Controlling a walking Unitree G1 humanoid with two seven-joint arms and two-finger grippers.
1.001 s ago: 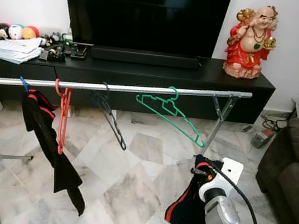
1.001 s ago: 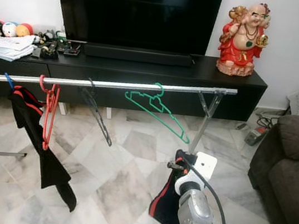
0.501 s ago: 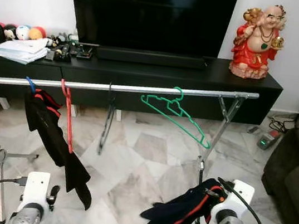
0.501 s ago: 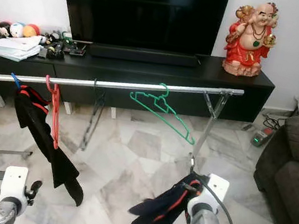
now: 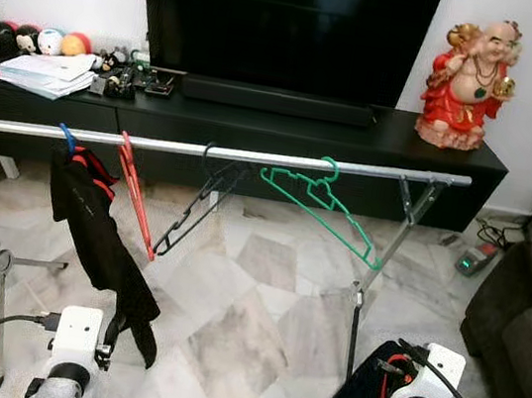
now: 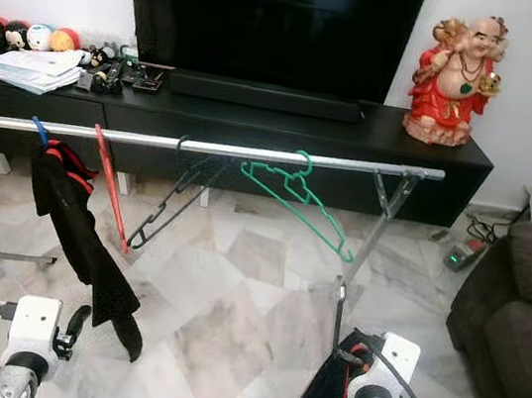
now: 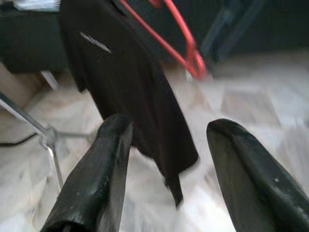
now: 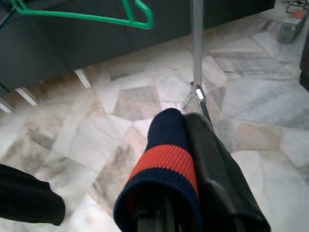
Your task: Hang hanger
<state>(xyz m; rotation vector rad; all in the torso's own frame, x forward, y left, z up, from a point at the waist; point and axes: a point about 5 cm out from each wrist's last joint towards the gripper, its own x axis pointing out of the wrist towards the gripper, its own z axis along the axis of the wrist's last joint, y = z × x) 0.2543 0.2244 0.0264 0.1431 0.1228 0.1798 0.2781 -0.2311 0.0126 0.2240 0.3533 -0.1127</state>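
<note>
A long, thin metal rail with a shiny silver surface runs across the room on folding metal legs, in front of a low black TV cabinet. Four hangers are on it. Near the robot's left end, a blue hanger carries a dark garment with red trim, which hangs down limp and soft. Beside it is a thin red plastic hanger, turned almost edge-on, its long axis sloping down. Next is a black hanger, also tilted, its lower end pointing down toward the robot's left. The green plastic hanger is hooked near the right end of the rail; its long axis slopes down toward the robot's right, and the frame is a narrow open triangle.

The floor is polished marble in grey and beige slabs. A glossy red and gold statue stands on the cabinet's right end, and papers lie at its left end.

The right gripper is low, near the rail's leg, with its jaws closed on a dark navy knitted garment with a red band, which wraps over the fingers. The left gripper is low too, with jaws spread wide and nothing between them, pointing at the hanging dark garment.
</note>
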